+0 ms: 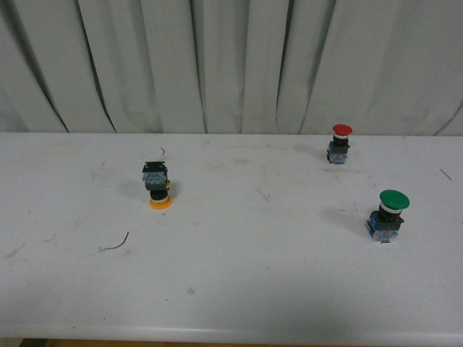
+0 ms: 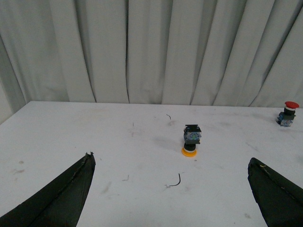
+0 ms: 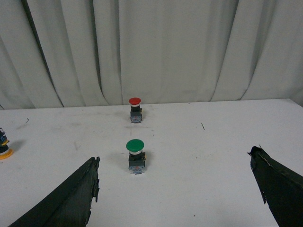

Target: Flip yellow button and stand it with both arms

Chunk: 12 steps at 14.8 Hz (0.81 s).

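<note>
The yellow button [image 1: 157,185] stands upside down on the white table, its yellow-orange cap on the surface and its dark boxy base on top. In the left wrist view the yellow button [image 2: 191,139] sits well ahead of my left gripper [image 2: 170,161], which is open and empty. My right gripper [image 3: 174,158] is open too, with nothing between its black fingers [image 3: 75,196]. At the edge of the right wrist view only a sliver of the yellow button [image 3: 4,148] shows. Neither arm appears in the front view.
A red-capped button [image 1: 338,143] stands upright at the back right. A larger green-capped button [image 1: 388,214] stands upright nearer the right edge, well ahead of my right gripper. A thin dark wire scrap [image 1: 116,244] lies left of centre. Grey curtains [image 1: 231,65] hang behind the table.
</note>
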Each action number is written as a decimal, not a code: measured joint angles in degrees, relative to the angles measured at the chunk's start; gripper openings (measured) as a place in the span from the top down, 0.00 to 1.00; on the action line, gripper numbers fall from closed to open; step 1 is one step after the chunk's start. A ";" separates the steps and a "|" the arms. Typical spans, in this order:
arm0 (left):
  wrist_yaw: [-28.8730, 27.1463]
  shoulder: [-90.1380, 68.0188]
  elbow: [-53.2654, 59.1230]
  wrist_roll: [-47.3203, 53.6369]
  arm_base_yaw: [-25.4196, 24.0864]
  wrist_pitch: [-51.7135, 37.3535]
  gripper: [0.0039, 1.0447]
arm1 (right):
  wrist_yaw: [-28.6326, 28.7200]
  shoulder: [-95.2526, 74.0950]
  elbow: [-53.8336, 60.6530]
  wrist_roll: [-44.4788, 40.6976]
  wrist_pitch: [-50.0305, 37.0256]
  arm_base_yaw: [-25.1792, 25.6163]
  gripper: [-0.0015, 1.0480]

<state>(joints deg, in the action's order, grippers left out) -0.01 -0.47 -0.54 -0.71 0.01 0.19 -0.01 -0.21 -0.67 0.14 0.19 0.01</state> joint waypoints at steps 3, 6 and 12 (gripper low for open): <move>0.00 0.00 0.00 0.00 0.00 0.00 0.06 | 0.02 0.00 0.00 0.00 0.00 0.00 0.06; 0.00 0.00 0.00 0.00 0.00 0.00 0.06 | 0.00 0.00 0.00 0.00 0.00 0.00 0.06; -1.77 -0.50 -0.66 -0.90 0.74 2.71 0.06 | 0.00 0.00 0.00 0.00 0.00 0.00 0.06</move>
<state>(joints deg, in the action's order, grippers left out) -1.78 -0.97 -1.19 -1.61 0.75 2.90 -0.01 -0.21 -0.67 0.14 0.19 0.01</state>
